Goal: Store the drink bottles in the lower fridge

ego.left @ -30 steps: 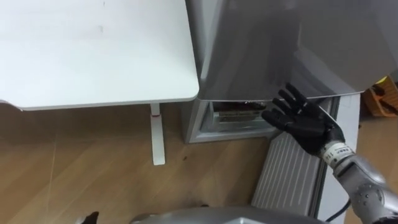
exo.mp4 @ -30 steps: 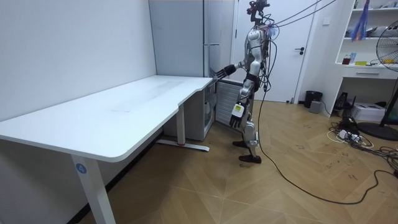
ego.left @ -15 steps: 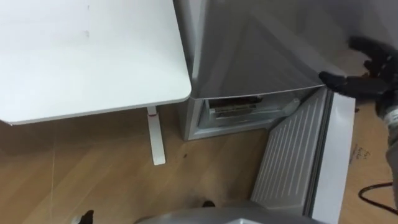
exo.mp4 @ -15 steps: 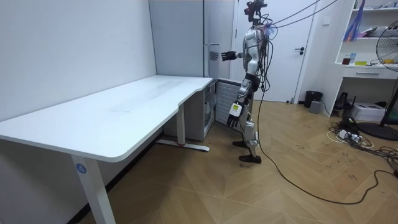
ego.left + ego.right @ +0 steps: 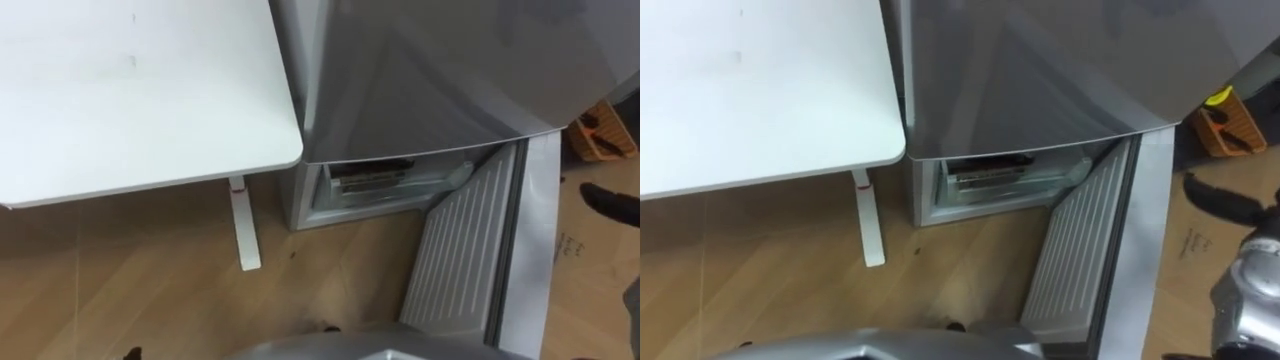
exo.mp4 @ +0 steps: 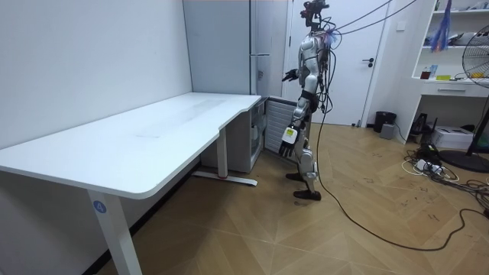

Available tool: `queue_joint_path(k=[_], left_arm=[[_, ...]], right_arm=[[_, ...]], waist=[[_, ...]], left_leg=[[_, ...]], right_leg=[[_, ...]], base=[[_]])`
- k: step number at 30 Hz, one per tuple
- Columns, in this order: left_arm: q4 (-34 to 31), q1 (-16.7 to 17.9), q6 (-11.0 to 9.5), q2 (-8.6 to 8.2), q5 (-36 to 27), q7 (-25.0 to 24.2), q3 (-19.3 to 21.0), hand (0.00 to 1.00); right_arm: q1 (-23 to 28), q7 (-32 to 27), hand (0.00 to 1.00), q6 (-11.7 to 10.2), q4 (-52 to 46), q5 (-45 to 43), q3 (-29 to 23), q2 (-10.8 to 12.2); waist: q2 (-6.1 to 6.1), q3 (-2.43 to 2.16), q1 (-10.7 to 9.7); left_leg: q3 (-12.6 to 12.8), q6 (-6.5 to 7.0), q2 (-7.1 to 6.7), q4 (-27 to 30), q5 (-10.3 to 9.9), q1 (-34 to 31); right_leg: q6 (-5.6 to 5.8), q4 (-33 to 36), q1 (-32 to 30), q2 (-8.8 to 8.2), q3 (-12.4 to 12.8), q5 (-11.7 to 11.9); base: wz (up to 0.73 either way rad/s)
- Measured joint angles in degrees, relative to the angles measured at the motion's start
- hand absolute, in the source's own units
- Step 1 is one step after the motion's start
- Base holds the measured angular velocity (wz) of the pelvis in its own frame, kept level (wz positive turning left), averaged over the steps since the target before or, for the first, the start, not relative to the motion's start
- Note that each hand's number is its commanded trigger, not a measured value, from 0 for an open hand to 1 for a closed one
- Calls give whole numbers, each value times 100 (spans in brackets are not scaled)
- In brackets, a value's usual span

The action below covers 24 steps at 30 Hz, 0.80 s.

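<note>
Lower fridge [image 5: 385,185] open, right hand [image 5: 612,200] beside its door [image 5: 465,250] — seemingly outstretched.

Right hand [image 5: 1228,202] out at waist height with its dark fingers stretched straight and holding nothing, silver forearm angled up beneath it, while the left hand [image 6: 289,138] hangs low beside the thigh on a straight arm

White desk [image 5: 130,90], wooden floor [image 5: 150,300]
</note>
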Motion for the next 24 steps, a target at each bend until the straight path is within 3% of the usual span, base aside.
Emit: queue_joint_path(k=[3,8,14,21,24], left_arm=[[-29,-3,33,-7,18,14,82,0],[-66,40,219,-13,250,-135,250,0],[-146,36,305,11,254,-300,319,0],[-115,-95,304,-1,258,-376,313,0],[-37,-221,303,-7,253,-377,306,0]], right_arm=[[-22,-24,0,4,619,1,-2,44],[-45,273,0,103,2017,50,-7,39],[-235,751,0,185,2836,876,-38,6],[-137,1488,0,180,2953,2566,226,107],[71,1924,0,111,2505,2985,568,299]], waist=[[-12,4,-6],[-140,7,11],[-186,9,41],[-55,13,67],[50,12,72]], left_leg=[[-7,-1,-3,34,0,-5],[-73,-7,1,52,3,-35],[-87,-6,-1,60,3,-16],[-83,-7,8,-1,1,6],[-65,-9,20,-39,0,9]], right_leg=[[-1,55,4,-17,-34,-60],[-2,64,13,-26,-50,-112],[1,39,48,-29,-63,-102],[-2,-54,60,2,-52,-18],[-14,-46,51,12,-64,-8]], base=[[9],[11],[0],[-7],[-5]])
